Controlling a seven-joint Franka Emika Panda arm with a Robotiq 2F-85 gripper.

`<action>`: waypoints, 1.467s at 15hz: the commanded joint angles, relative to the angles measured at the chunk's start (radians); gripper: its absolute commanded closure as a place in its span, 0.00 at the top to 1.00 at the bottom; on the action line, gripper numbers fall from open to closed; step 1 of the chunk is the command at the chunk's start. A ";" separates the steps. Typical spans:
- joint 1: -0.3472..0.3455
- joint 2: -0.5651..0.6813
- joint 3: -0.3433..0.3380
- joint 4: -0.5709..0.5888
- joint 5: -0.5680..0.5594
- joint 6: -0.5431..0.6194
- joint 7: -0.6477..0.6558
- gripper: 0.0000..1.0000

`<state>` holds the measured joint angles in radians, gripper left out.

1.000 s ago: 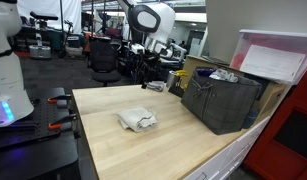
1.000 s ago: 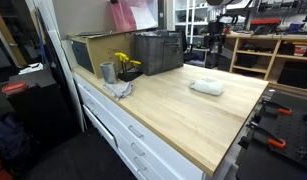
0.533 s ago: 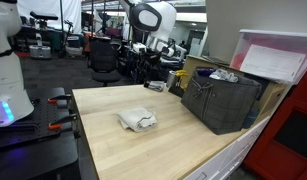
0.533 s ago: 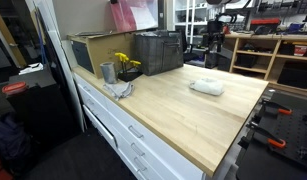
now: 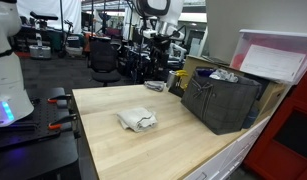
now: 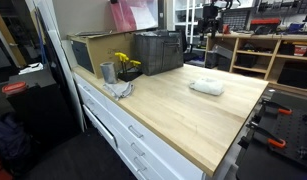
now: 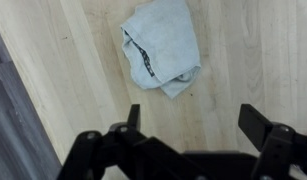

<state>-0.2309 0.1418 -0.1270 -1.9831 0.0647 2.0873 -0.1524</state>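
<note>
A crumpled white cloth [image 5: 137, 120] lies on the light wooden tabletop [image 5: 123, 150]; it also shows as a pale bundle, the cloth [image 6: 206, 87], toward the far side of the bench, and in the wrist view the cloth [image 7: 160, 45] sits near the top with a dark seam along its left fold. My gripper [image 7: 196, 118] hangs high above the wood, open, its two black fingers wide apart with only bare table between them. The cloth lies just beyond the fingertips, apart from them. The arm [image 5: 157, 18] rises at the back of the table.
A dark mesh crate [image 5: 221, 98] stands at the table's edge, with a clear bin [image 5: 275, 55] behind it. A metal cup [image 6: 107, 72] with yellow flowers [image 6: 125, 63] and a grey rag [image 6: 119, 89] sit near the crate [image 6: 158, 52]. Chairs and shelving stand behind.
The arm has risen at the back of the table; its white upper part now sits higher in the exterior views. The cloth has not moved and the jaws remain open.
</note>
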 commanded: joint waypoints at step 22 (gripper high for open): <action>0.051 -0.051 -0.007 0.219 -0.012 -0.340 0.084 1.00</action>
<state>-0.1969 0.1205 -0.1288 -1.7705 0.0605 1.7765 -0.1321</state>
